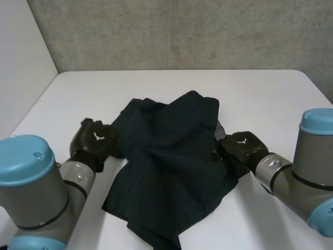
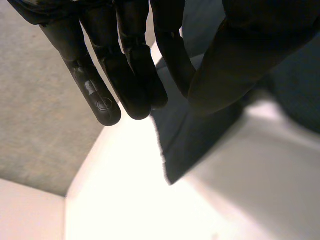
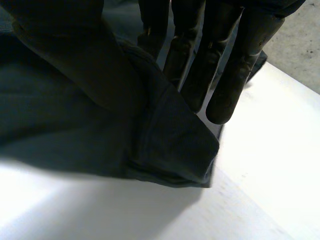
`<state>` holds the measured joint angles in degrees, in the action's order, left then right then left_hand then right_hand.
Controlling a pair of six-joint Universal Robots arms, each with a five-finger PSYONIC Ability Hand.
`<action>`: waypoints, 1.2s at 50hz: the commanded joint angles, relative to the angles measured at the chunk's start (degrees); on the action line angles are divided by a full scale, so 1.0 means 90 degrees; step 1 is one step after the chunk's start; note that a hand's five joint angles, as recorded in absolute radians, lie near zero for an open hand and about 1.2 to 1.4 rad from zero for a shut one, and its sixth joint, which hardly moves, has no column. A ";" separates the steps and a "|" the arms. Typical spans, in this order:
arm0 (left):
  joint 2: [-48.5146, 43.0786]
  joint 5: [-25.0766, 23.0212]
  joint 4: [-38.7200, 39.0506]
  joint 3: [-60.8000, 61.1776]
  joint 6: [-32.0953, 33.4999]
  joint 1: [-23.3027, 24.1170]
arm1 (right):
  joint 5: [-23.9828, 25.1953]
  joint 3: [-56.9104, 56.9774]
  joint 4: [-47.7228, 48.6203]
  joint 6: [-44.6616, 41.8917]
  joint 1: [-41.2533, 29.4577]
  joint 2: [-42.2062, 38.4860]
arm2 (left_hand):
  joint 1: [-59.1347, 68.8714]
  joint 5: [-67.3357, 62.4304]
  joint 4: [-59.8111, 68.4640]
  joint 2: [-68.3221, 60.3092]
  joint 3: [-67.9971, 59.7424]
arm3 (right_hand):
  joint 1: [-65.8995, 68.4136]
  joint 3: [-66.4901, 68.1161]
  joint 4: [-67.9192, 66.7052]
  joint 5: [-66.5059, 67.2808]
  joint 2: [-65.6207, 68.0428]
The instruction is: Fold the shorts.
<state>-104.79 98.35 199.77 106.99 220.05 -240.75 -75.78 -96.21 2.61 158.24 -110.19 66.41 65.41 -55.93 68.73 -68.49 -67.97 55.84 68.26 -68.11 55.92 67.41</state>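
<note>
1. Shorts (image 1: 166, 172) lie rumpled in the middle of the counter (image 1: 260, 88). They are dark, and I cannot tell the waistband from the legs.
2. Left hand (image 1: 93, 139) is at the shorts' left edge. I cannot tell if it grips the cloth.
3. Right hand (image 1: 242, 146) is at the right edge, thumb and fingers (image 3: 220, 75) clamped on a bunched fold of cloth.
4. Progress looks early: no clean fold, cloth not flat.
5. Left to do, as I judge it: spread flat, fold 1 half over, square up.

A white table (image 1: 182, 83) stands against a grey concrete wall (image 1: 182, 31).
</note>
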 commanded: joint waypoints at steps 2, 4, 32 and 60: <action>0.0081 -0.0790 0.0138 0.0163 0.0043 -0.0497 | -0.0339 0.0240 0.0013 0.0386 -0.0199 -0.0084 | -0.0463 0.0520 -0.0831 0.0804 0.0747 | 0.2684 0.1305 -0.1321 0.1565 0.1399; 0.0265 -0.0907 0.0040 0.0212 -0.0210 -0.0448 | -0.0505 0.0260 -0.0007 0.0338 -0.0169 -0.0123 | -0.2366 0.2423 -0.2734 0.2708 0.2650 | 0.2684 0.1305 -0.1321 0.1565 0.1399; -0.0143 -0.1660 -0.0243 0.0759 -0.2253 0.2013 | -0.0545 0.0162 0.0022 0.0327 -0.0111 -0.0055 | -0.2940 0.2998 -0.3308 0.3282 0.3224 | 0.2684 0.1305 -0.1321 0.1565 0.1399; 0.1320 0.0030 -0.0302 0.0886 -0.0876 0.0842 | -0.0633 0.0260 -0.0924 -0.1498 -0.0208 0.0785 | 0.1621 -0.1563 0.1253 -0.1279 -0.1337 | 0.2684 0.1305 -0.1321 0.1565 0.1399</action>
<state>-101.20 98.60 197.42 114.08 211.88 -226.38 -81.04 -93.86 -0.99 152.69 -111.69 68.79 64.66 -56.00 68.70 -68.47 -67.94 55.95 68.37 -68.11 55.92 67.41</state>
